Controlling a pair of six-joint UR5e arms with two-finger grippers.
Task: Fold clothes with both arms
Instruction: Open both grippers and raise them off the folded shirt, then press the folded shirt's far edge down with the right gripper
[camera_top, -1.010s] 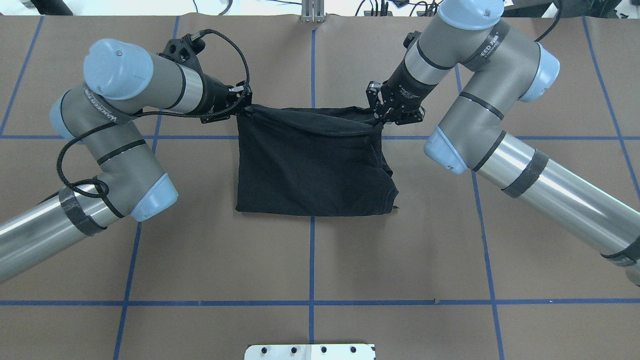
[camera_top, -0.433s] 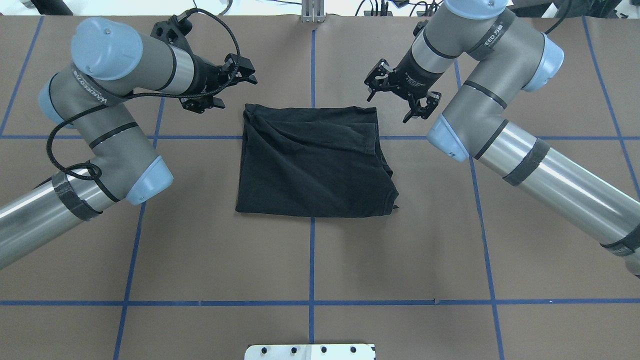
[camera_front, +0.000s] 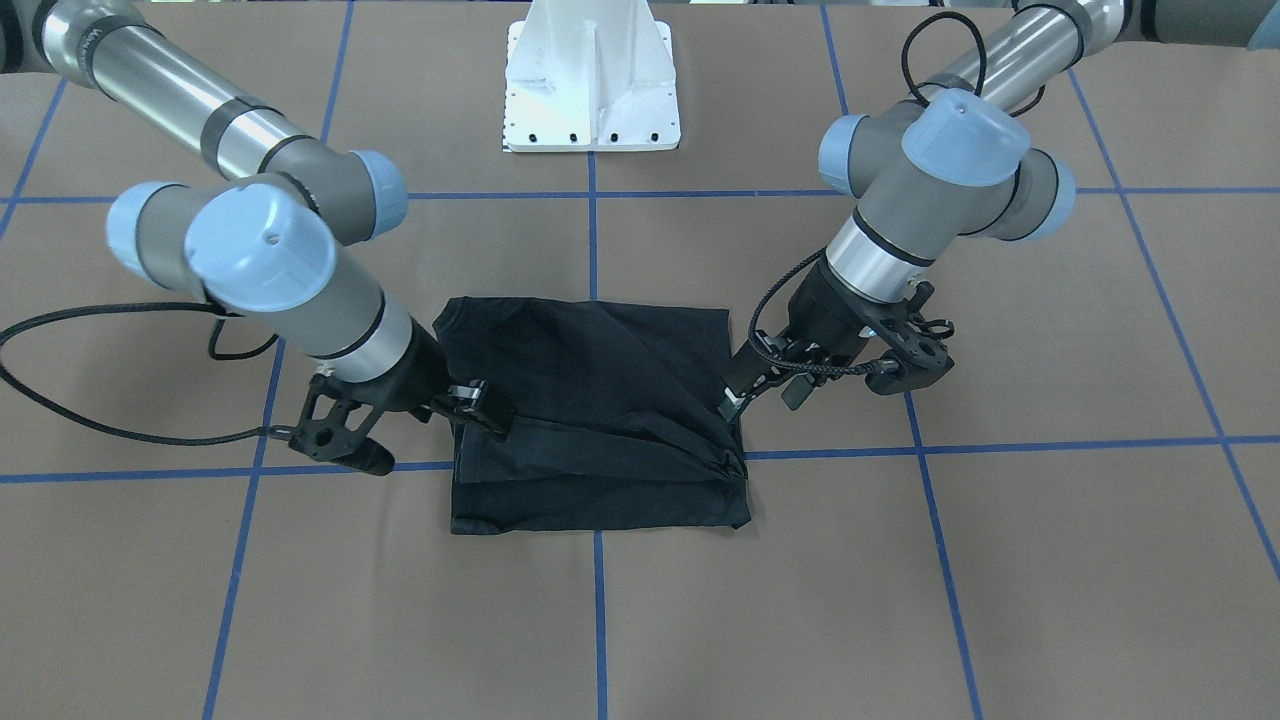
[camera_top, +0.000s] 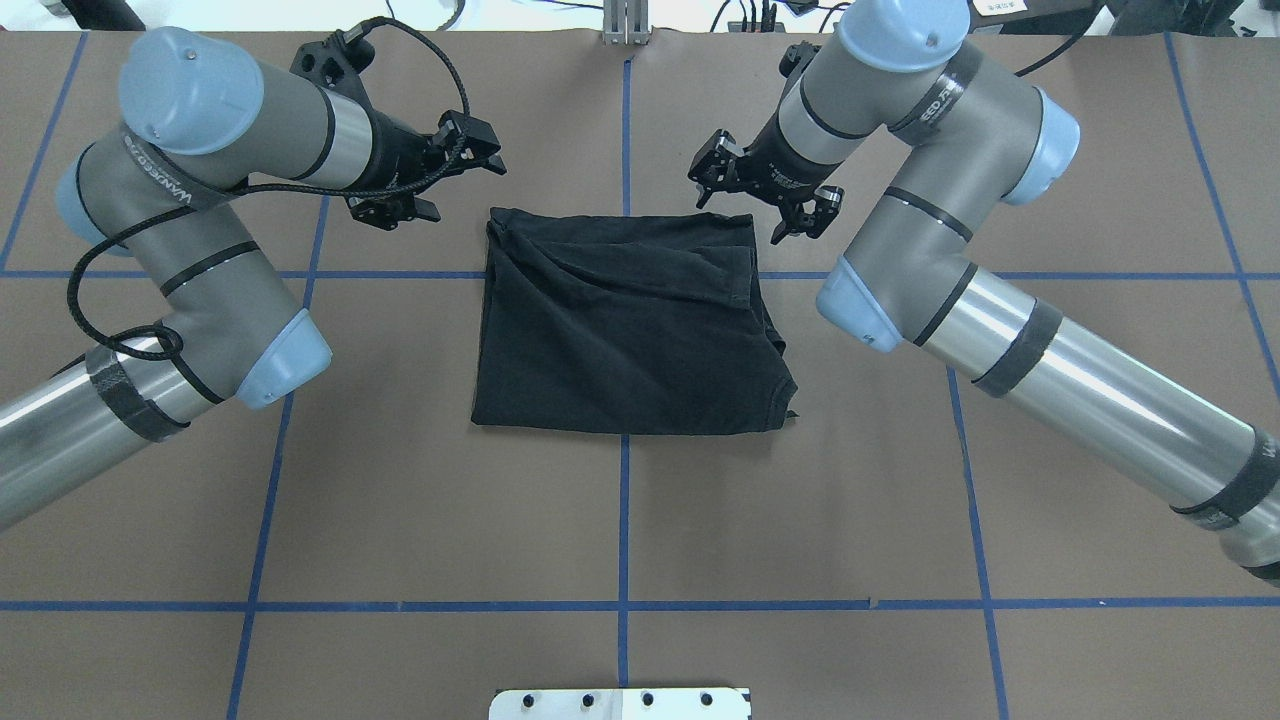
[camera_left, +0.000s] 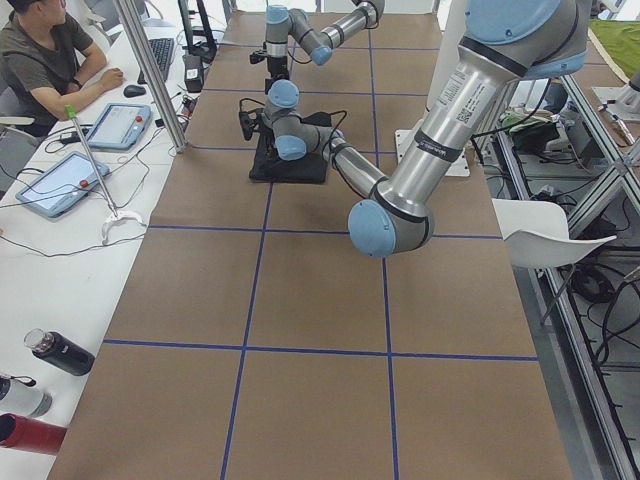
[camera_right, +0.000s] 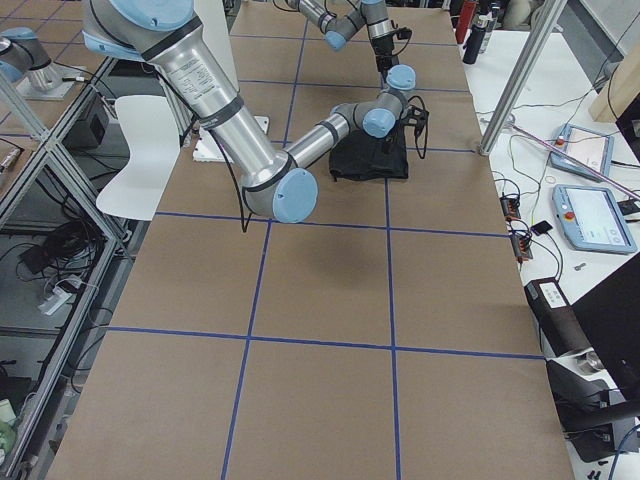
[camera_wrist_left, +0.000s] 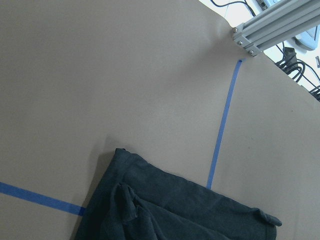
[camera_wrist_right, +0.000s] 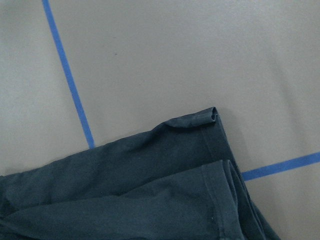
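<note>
The black T-shirt (camera_top: 630, 320) lies folded into a rough square at the middle of the table, plain black side up, no print showing. It also shows in the front-facing view (camera_front: 600, 430) and in both wrist views (camera_wrist_left: 175, 210) (camera_wrist_right: 150, 190). My left gripper (camera_top: 450, 178) is open and empty, raised just beyond the shirt's far left corner. My right gripper (camera_top: 742, 205) is open and empty over the shirt's far right corner. In the front-facing view the left gripper (camera_front: 765, 395) is on the right and the right gripper (camera_front: 478, 408) on the left, both beside the shirt.
Brown table cover with blue tape grid lines (camera_top: 624, 520). The white pedestal base (camera_front: 590, 90) stands at the robot's side. An aluminium post (camera_top: 625, 20) stands at the far edge. An operator (camera_left: 50, 50), tablets and bottles are along the far side table.
Both grippers were shut on the shirt's far corners; they have opened, let go and risen away. The far edge has dropped flat. The right gripper has shifted left.
</note>
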